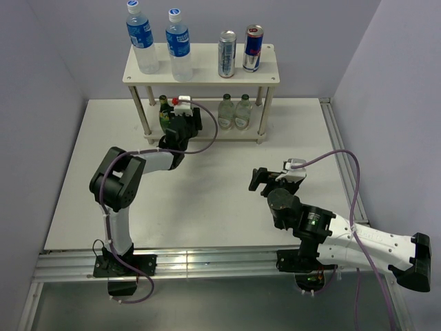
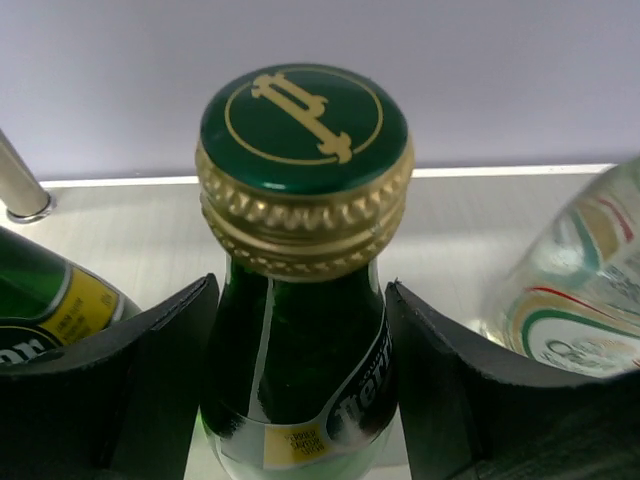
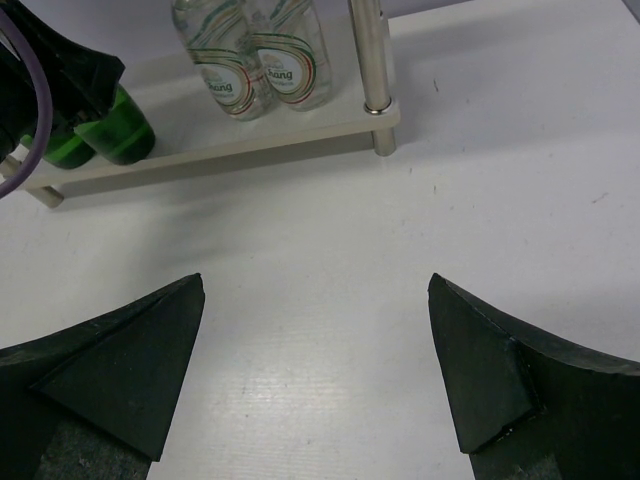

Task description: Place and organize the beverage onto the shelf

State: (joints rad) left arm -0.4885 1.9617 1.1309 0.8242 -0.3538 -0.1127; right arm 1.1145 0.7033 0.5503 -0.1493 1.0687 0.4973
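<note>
The shelf (image 1: 201, 77) stood at the worktop's (image 1: 207, 207) far edge, close to the back wall, and a broad bare stretch lay between its front legs and the two arms. The left arm rose from the near edge, folded at the elbow and reached forward into the lower tier's left end. There its tool (image 2: 300, 320) was narrowed around a green bottle (image 2: 305, 130), which stood upright with its cap up. A second green bottle (image 2: 45, 300) stood just beside it, and two clear glass bottles (image 1: 224, 112) stood further right. The right arm lay low, its tool (image 3: 315, 290) spread wide and holding nothing, facing the shelf. Two blue-labelled bottles (image 1: 141, 38) and two cans (image 1: 227, 54) stood upright on top.
</note>
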